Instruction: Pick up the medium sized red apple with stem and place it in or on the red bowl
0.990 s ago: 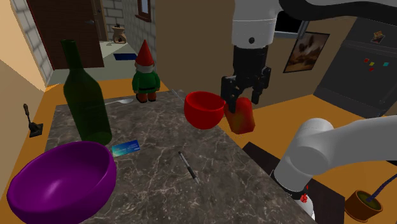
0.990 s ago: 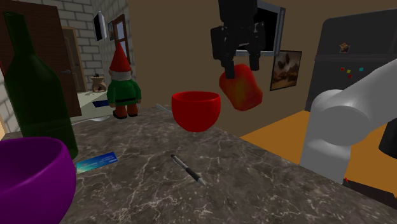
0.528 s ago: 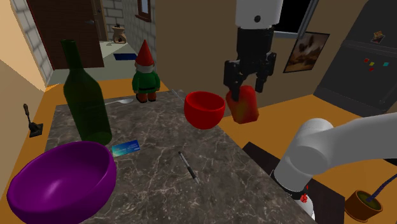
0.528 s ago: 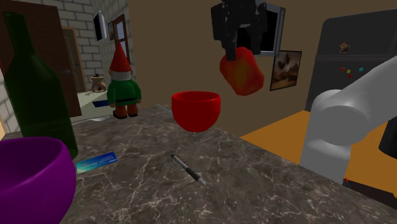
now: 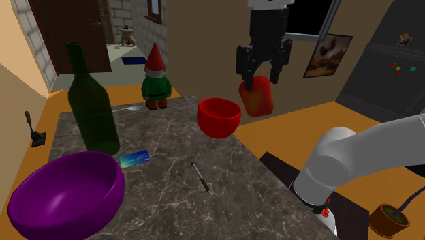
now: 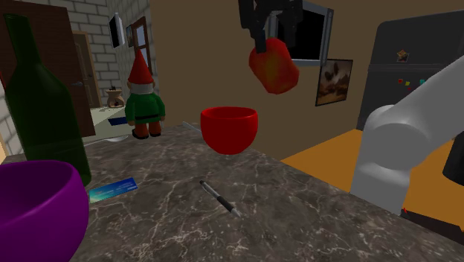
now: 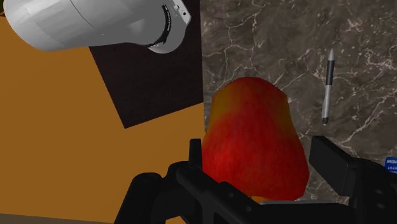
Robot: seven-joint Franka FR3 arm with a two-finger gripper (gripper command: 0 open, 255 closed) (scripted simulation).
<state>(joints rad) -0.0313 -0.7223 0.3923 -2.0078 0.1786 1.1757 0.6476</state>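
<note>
Jaws: I am clamping them shut on the top of the rounded red-and-yellow apple (image 5: 257,99), one black finger on each side. In the wrist view the fruit is sitting wedged between them.
Change: I am raising the apple. It is hanging clearly higher than a second ago and is drifting slightly toward the glossy red round bowl (image 5: 218,117).
Apple's place: It is hanging in the air, well above the bowl's rim and just to the shoulder view's right of it, touching nothing but my fingers.
Bowl: It is standing upright and empty near the edge of the dark veined marble desk (image 5: 170,170).
Below me: The wrist view is looking down past the apple at the desk's edge, with orange floor on one side and a slim black pen (image 7: 327,86) on the stone on the other.
Meaning: The pickup is looking done, and I am judging the height enough to clear the rim.
Still needed: I am not yet over the bowl, so a sideways carry and then a lowering are remaining.
</note>
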